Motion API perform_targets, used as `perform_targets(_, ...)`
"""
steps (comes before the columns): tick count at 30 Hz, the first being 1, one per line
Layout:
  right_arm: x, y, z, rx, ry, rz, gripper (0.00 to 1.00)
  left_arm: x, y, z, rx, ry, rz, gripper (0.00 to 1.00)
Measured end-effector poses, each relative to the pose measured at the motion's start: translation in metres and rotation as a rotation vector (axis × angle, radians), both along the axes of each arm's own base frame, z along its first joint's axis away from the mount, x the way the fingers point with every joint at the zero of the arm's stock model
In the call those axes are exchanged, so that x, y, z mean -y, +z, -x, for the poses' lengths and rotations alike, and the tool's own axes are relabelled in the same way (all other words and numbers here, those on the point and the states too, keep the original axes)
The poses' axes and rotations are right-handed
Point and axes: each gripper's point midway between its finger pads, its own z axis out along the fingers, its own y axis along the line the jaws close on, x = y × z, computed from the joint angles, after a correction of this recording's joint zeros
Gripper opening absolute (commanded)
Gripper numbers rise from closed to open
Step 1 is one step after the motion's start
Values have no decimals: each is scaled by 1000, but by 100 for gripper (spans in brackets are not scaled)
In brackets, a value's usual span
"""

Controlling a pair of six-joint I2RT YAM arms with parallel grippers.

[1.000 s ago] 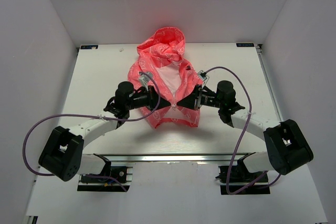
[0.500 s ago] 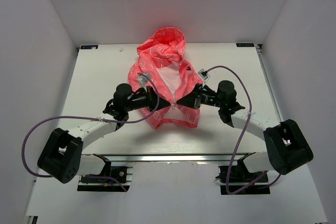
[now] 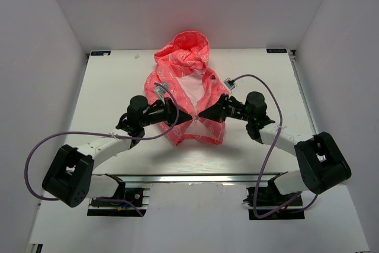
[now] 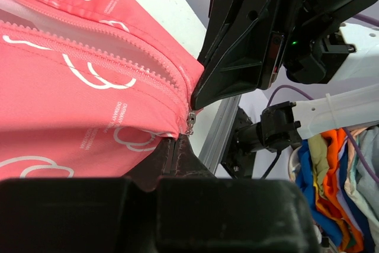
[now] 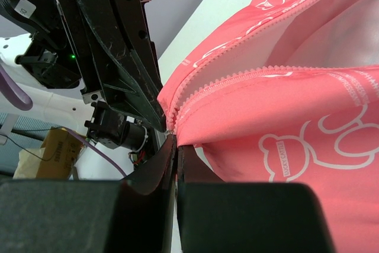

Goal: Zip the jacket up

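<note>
The coral-pink jacket [image 3: 188,90] lies on the white table [image 3: 112,93], hood at the far end, front open above and showing white lining. My left gripper [image 3: 190,117] and right gripper [image 3: 202,114] meet tip to tip at the lower front, just above the hem. In the left wrist view the left gripper [image 4: 177,140] is shut on the jacket's [image 4: 77,93] front edge, right under the small metal zipper slider [image 4: 190,124]. In the right wrist view the right gripper [image 5: 176,140] is shut on the jacket's [image 5: 284,105] other front edge beside the zipper teeth [image 5: 237,78].
An aluminium rail [image 3: 195,178] runs along the near table edge between the arm bases. Purple cables [image 3: 77,133] loop off both arms. White walls close in the table's left, right and far sides. A pile of coloured cloth [image 4: 331,176] lies off the table.
The two gripper tips have stayed about as close together and the right wrist has tilted a little. The jacket has barely shifted.
</note>
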Motion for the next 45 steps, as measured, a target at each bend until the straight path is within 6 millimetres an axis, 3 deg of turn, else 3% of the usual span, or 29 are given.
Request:
perform_targets(17, 1, 1, -6, 25, -10, -12, 0, 4, 5, 9, -32, -50, 63, 0)
perform_targets(32, 3, 0, -1, 17, 27, -10, 0, 6, -18, 10, -77, -80, -6, 0)
perform_targets(45, 3, -5, 1, -18, 38, 6, 0, 8, -23, 22, 0, -174, -86, 0)
